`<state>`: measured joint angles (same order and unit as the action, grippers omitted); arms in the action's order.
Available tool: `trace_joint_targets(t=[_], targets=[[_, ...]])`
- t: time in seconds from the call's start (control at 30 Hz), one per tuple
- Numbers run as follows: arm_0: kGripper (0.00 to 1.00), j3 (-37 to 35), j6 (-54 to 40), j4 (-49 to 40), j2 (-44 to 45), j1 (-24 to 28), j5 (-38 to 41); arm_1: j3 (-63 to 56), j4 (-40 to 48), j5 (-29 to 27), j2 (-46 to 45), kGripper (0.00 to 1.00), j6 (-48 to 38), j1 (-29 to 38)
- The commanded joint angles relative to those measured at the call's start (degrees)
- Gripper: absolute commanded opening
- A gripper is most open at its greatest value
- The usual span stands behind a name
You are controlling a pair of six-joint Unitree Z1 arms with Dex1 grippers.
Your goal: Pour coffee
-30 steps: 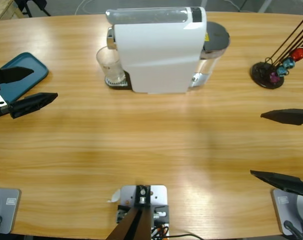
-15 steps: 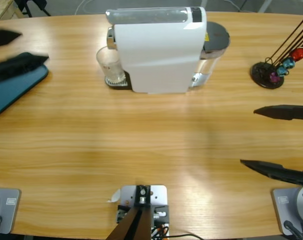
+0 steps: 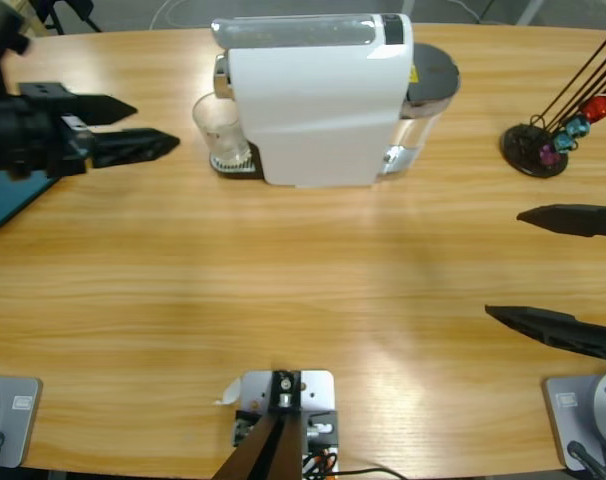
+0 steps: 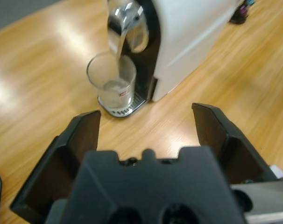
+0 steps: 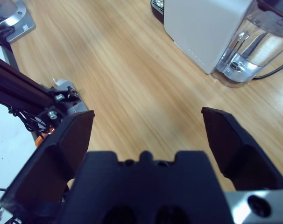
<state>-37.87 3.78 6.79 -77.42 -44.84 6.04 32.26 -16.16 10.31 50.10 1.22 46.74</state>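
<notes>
Glass [image 3: 220, 133] stands empty on the drip tray under the spout of the white coffee machine [image 3: 318, 100], at the machine's left end. Left tool [image 3: 143, 127] hangs near it over the tabletop [image 3: 283, 280], jaws spread wide, pointing at the glass. Right tool [image 3: 518, 265], also wide apart, holds nothing, well apart from the machine.

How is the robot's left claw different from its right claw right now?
The left black two-jaw gripper is close to the clear glass cup under the white coffee machine and aims at it; the right black two-jaw gripper sits far off near the table's other end, aiming at bare wooden table. In the high view the right gripper's jaws stand wider apart than the left's. Both are open and hold nothing.
</notes>
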Motion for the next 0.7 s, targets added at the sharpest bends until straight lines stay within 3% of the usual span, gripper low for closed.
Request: trace_joint_targets(t=[0.03, 0.27, 0.7], targets=[[0.862, 1.8, -2.6, 8.4, -13.6, 1.9, -2.8, 0.0, -0.9, -1.4, 2.3, 1.000, -0.7, 0.5], [0.859, 1.9, -2.8, 16.7, -19.9, 3.2, 0.2, 0.3, -1.1, -1.7, 3.3, 1.000, -0.7, 0.5], [0.862, 1.8, -3.5, 23.1, -25.4, 5.7, 6.8, 0.3, -1.1, -2.1, 3.5, 1.000, -0.7, 0.5]])
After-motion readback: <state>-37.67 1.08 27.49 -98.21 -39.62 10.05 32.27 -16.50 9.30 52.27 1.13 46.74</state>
